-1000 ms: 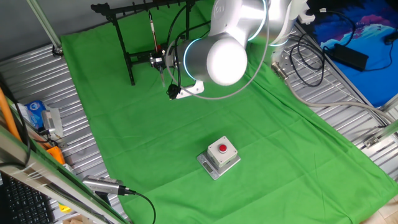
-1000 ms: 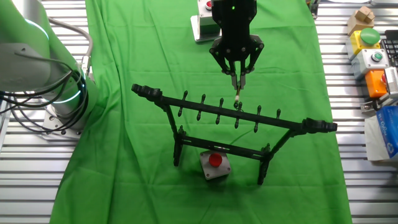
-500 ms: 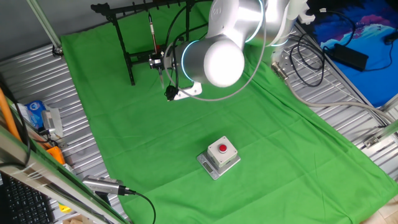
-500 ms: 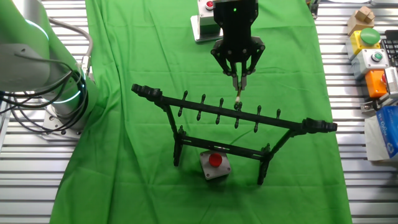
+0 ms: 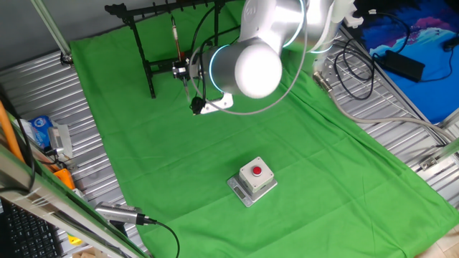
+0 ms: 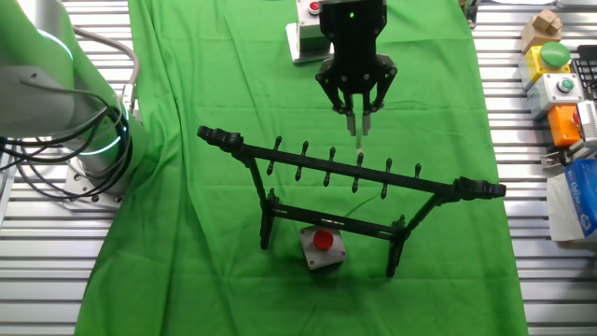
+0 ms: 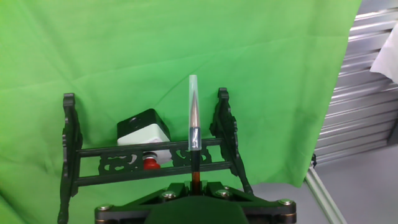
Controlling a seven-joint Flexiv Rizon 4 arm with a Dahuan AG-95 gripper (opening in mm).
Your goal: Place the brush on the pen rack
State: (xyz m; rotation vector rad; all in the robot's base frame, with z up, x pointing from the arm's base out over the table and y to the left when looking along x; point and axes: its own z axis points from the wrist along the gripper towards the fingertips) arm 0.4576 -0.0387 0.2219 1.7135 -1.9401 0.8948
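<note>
The black pen rack [image 6: 438, 184] stands upright on the green cloth. It also shows in one fixed view [image 5: 141, 46] and in the hand view [image 7: 143, 149]. My gripper [image 6: 357, 110] is shut on the brush [image 6: 360, 138], just behind the rack's top bar. The brush's handle end sits close to the bar's pegs without touching them. In the hand view the gripper [image 7: 194, 185] grips the reddish-brown shaft, and the brush [image 7: 193, 124] points straight out with a clear cap over its tip. In one fixed view the brush [image 5: 174, 34] is a thin line above the gripper [image 5: 185, 70].
A red-button box [image 6: 322, 246] sits under the rack's lower crossbar [image 7: 147, 138]. Another button box [image 5: 252, 179] sits mid-cloth. A silver cabled cylinder [image 5: 118, 213] lies at the cloth's edge. Control boxes [image 6: 558, 75] stand at the right. The robot base [image 6: 56, 93] is at the left.
My gripper has stayed about where it was with the brush. In the other fixed view the brush's handle end has drawn back a little from the rack's top bar.
</note>
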